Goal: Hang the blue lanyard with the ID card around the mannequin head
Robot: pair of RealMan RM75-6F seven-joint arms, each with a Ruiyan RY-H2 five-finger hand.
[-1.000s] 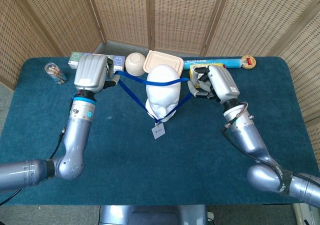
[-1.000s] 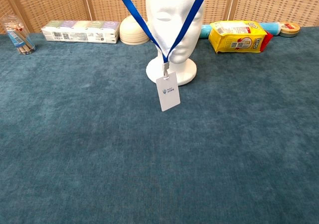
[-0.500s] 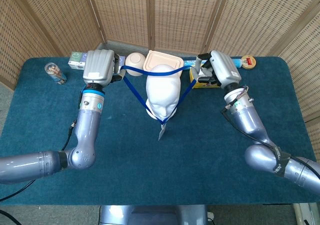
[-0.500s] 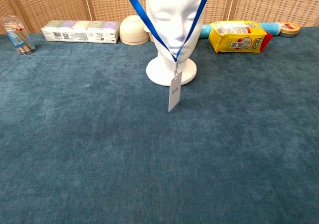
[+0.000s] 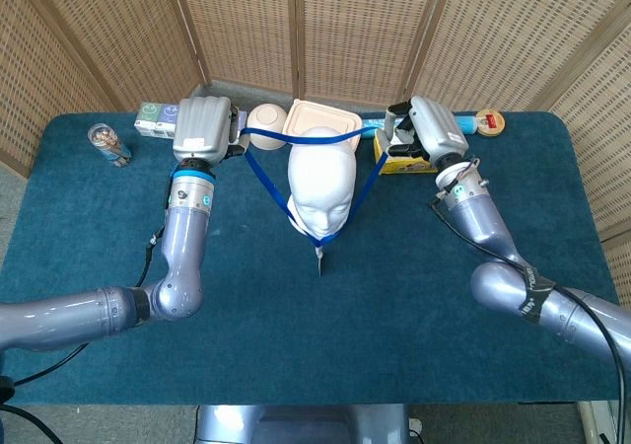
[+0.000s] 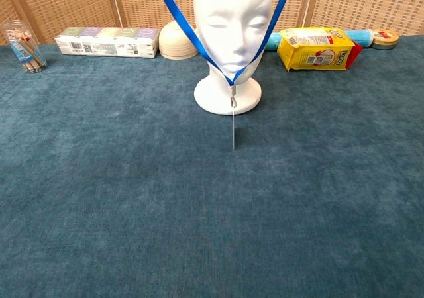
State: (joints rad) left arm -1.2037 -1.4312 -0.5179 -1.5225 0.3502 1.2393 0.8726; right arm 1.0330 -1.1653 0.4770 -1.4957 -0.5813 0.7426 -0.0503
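The white mannequin head (image 5: pixel 321 187) (image 6: pixel 232 26) stands upright mid-table. A blue lanyard (image 5: pixel 264 180) (image 6: pixel 180 23) is stretched in a V around it, its back strap running over the top of the head. My left hand (image 5: pixel 204 128) holds the strap's left end, level with the top of the head. My right hand (image 5: pixel 422 130) holds the right end at the same height. The ID card (image 6: pixel 233 129) (image 5: pixel 319 257) hangs from the clip below the chin, turned edge-on. Neither hand shows in the chest view.
Along the back edge stand a long box (image 6: pixel 106 41), a cream bowl (image 5: pixel 266 125), a beige lidded container (image 5: pixel 321 121), a yellow snack packet (image 6: pixel 313 48), a blue roll (image 5: pixel 463 123) and a tape reel (image 5: pixel 490 121). A cup of sticks (image 5: pixel 108 145) stands far left.
Both hands carried the strap farther back over the top of the head. The card has spun from face-on to edge-on.
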